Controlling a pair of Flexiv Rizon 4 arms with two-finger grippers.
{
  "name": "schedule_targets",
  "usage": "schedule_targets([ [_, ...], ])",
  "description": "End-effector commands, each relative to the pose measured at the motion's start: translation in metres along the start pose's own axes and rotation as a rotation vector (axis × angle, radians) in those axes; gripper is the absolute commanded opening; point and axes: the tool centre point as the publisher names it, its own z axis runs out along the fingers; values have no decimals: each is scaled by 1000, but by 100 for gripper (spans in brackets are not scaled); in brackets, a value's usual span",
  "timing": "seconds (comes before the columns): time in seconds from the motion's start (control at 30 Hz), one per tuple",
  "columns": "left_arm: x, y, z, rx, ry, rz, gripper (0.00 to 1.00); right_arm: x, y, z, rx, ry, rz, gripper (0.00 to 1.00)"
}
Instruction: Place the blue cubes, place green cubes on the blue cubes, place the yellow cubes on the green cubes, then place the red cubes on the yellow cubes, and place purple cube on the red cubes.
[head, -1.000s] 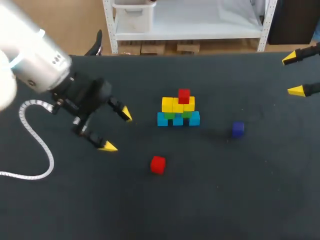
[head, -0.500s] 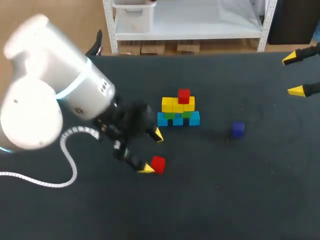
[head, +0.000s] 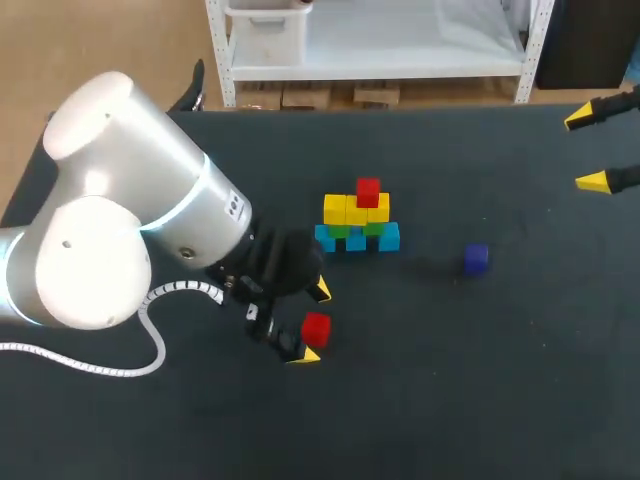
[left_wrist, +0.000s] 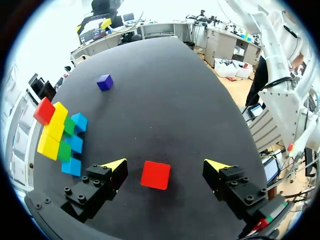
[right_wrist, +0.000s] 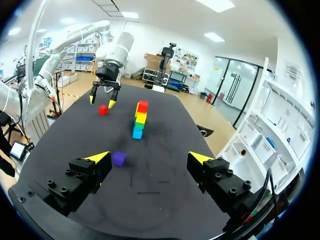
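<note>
A stack (head: 357, 218) stands mid-table: blue cubes at the base, green above, yellow above those, one red cube (head: 368, 190) on top. In the left wrist view the stack (left_wrist: 59, 136) lies beside and beyond the gripper. A loose red cube (head: 316, 328) lies on the table between the spread fingers of my left gripper (head: 314, 322), which is open; the cube (left_wrist: 155, 175) touches neither tip. A purple cube (head: 476, 257) sits to the right of the stack, also visible as the purple cube (right_wrist: 118, 158) ahead of my right gripper (head: 588, 149), open at the far right edge.
The black table (head: 480, 380) has free room in front and to the right. My left arm's large white body (head: 110, 250) and its cable (head: 60, 350) cover the table's left side.
My left arm swung right and toward the front, from the table's left to the loose red cube, so its open fingers now straddle the cube. The right arm stayed still.
</note>
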Motion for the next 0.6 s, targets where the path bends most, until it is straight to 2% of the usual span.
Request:
schedule_targets([
  [0.03, 5, 3, 2, 7, 12, 0, 100, 1, 0, 0, 1, -2, -1, 100],
  [0.37, 13, 2, -1, 14, 23, 8, 100, 1, 0, 0, 1, -2, -1, 100],
  [0.6, 12, 8, 2, 18, 14, 18, 100, 1, 0, 0, 1, -2, -1, 100],
])
